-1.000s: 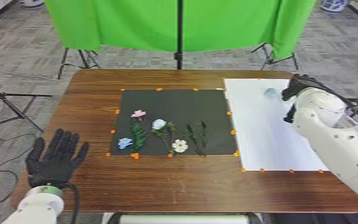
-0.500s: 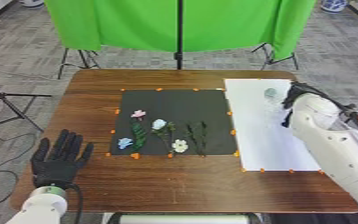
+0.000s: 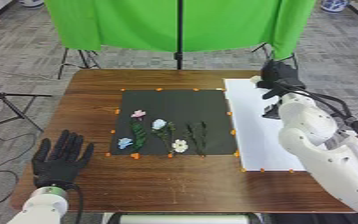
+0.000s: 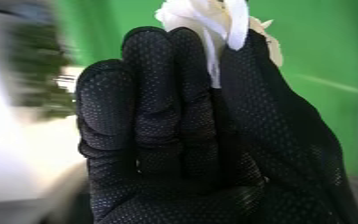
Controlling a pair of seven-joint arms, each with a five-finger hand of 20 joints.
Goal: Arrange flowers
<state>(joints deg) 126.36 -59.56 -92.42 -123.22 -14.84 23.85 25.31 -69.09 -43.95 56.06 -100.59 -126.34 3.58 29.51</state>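
At the back right of the head view, my right hand (image 3: 282,75) is over the far end of the white sheet (image 3: 255,135), with a pale flower (image 3: 256,79) at its fingers. In the right wrist view, my right hand (image 4: 158,115) pinches the white flower (image 4: 202,20) between thumb and fingers. On the black mat (image 3: 175,100) lie a pink flower (image 3: 139,113), a blue flower (image 3: 125,143), a pale blue-white flower (image 3: 159,124), a white flower (image 3: 180,145) and green stems (image 3: 196,132). My left hand (image 3: 58,162) rests open at the table's left side.
Orange tape pieces (image 3: 135,156) mark the edges of the mat and sheet on the brown table (image 3: 158,190). A green cloth (image 3: 122,25) hangs behind the table, with black stands (image 3: 180,55) around it. The right arm lies across the sheet's right side.
My right hand has moved up and left in the head view, towards the table's far edge. The clear object seen earlier on the sheet is now hidden. The left hand has barely shifted.
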